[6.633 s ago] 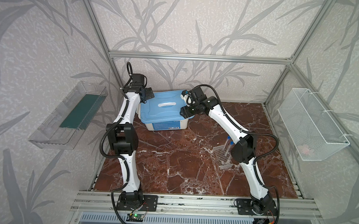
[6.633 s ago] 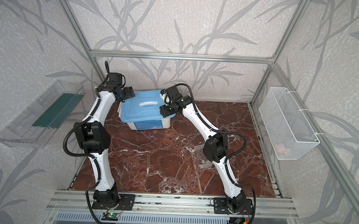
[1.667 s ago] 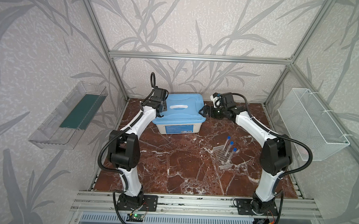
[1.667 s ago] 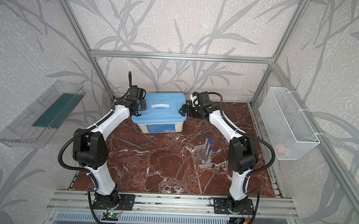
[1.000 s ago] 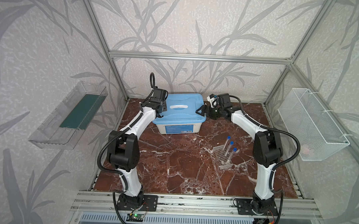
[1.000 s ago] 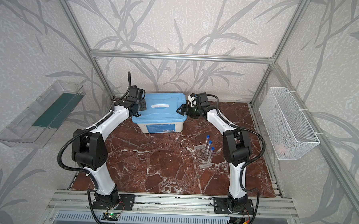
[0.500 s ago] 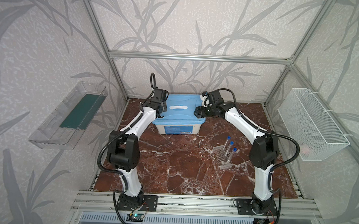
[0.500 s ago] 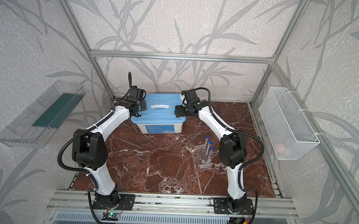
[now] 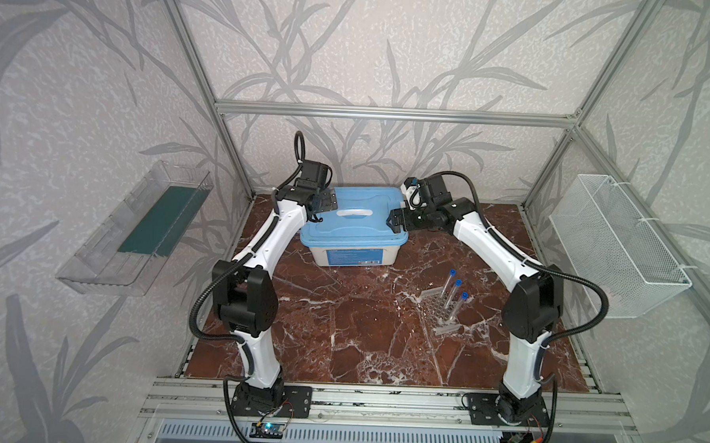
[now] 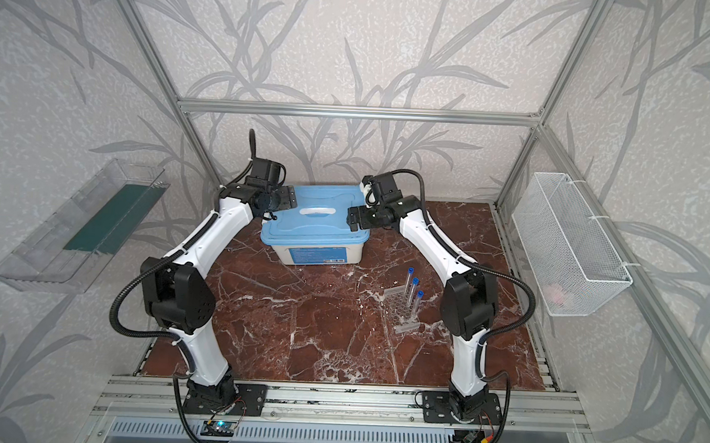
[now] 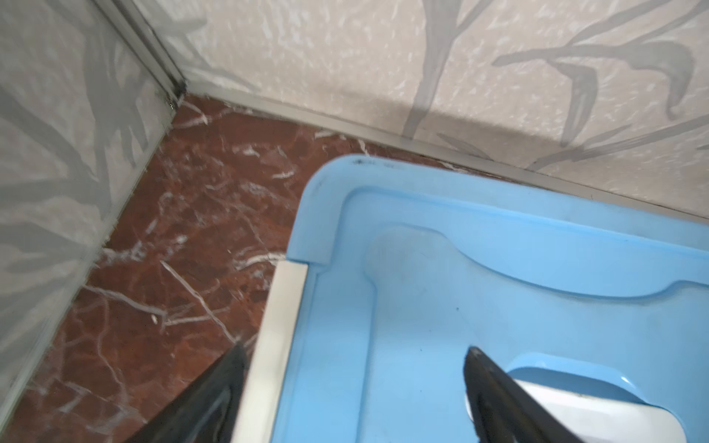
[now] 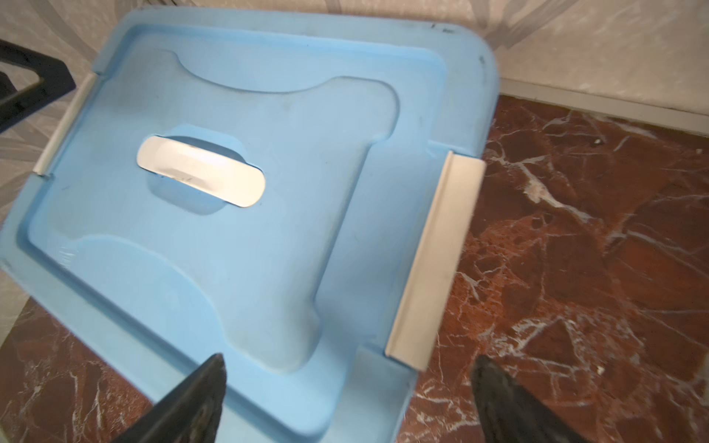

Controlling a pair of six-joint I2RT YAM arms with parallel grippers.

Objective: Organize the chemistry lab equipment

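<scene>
Three blue-capped test tubes (image 9: 453,290) (image 10: 412,293) stand in a clear honeycomb rack (image 9: 437,314) (image 10: 401,313) on the marble floor, right of centre, with no gripper near them. Both grippers are at the white tub with the blue lid (image 9: 353,226) (image 10: 316,225) at the back. My left gripper (image 9: 325,202) (image 11: 356,351) is open, its fingers on either side of the lid's left white latch (image 11: 284,326). My right gripper (image 9: 396,224) (image 12: 349,360) is open above the lid's right edge, beside the right latch (image 12: 433,261). Neither holds anything.
A clear wall tray (image 9: 135,229) with a green liner hangs on the left wall. A white wire basket (image 9: 616,242) hangs on the right wall with a small pinkish thing (image 10: 558,295) inside. The tub sits close to the back wall.
My left gripper's jaws are still open at the left latch. My right gripper has moved to the right, still above the lid's right edge. Tubes and rack have not moved.
</scene>
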